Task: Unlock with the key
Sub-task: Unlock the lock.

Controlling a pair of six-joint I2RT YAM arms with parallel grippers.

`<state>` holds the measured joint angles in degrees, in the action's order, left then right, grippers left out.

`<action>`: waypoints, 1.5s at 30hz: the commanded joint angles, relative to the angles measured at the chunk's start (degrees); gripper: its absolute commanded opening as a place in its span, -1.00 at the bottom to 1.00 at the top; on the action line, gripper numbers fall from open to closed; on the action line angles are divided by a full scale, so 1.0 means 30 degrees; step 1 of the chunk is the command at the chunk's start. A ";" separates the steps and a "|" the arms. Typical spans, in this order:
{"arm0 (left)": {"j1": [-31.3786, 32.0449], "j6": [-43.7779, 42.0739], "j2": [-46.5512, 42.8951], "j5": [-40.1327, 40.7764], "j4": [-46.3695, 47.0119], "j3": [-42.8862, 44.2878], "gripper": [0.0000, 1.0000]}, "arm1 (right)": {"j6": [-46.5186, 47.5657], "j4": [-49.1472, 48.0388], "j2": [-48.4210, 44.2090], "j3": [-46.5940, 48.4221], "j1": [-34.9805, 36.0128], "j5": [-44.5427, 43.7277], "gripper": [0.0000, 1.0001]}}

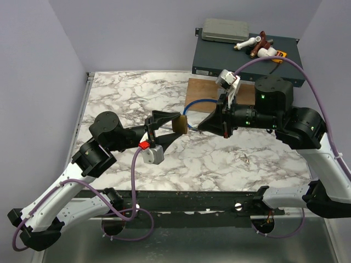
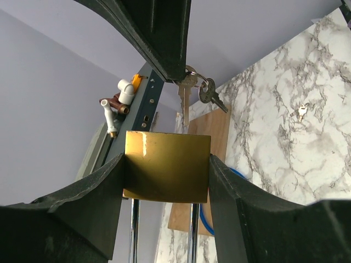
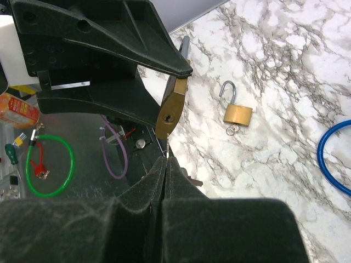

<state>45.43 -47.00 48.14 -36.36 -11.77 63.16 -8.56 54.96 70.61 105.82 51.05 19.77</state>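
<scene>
Brass-yellow padlock (image 2: 166, 167), silvery-grey key (image 2: 185, 101), blue cable (image 3: 320, 156), and a white table (image 1: 126, 93) veined grey like marble.

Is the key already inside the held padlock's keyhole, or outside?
Outside: the keyhole shows empty; the key, pinched in the right hand, ends short of it.

Plain lavender walls (image 1: 33, 82) enclose the marble-patterned worktop (image 1: 126, 93); a dark flat case (image 1: 247, 57) sits behind its far edge.

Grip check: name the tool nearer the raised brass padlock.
Left. The left tool clamps the brass padlock; the right tool, shut on the key, sits close at its keyhole end.
</scene>
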 commanded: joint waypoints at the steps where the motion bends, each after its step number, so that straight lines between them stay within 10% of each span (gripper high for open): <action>1: -0.0083 -0.0277 -0.0386 0.0357 0.1528 0.0055 -1.00 | -0.0011 -0.0593 0.0024 0.0752 0.0014 0.0073 -0.99; 45: -0.0060 0.0188 -0.0636 -0.0011 0.2162 0.0042 -1.00 | -0.0046 -0.1207 0.0429 -0.0062 0.0013 0.0057 -0.99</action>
<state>45.34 -46.65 47.72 -36.38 -10.70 62.87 -8.58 52.36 71.42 106.08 51.03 20.18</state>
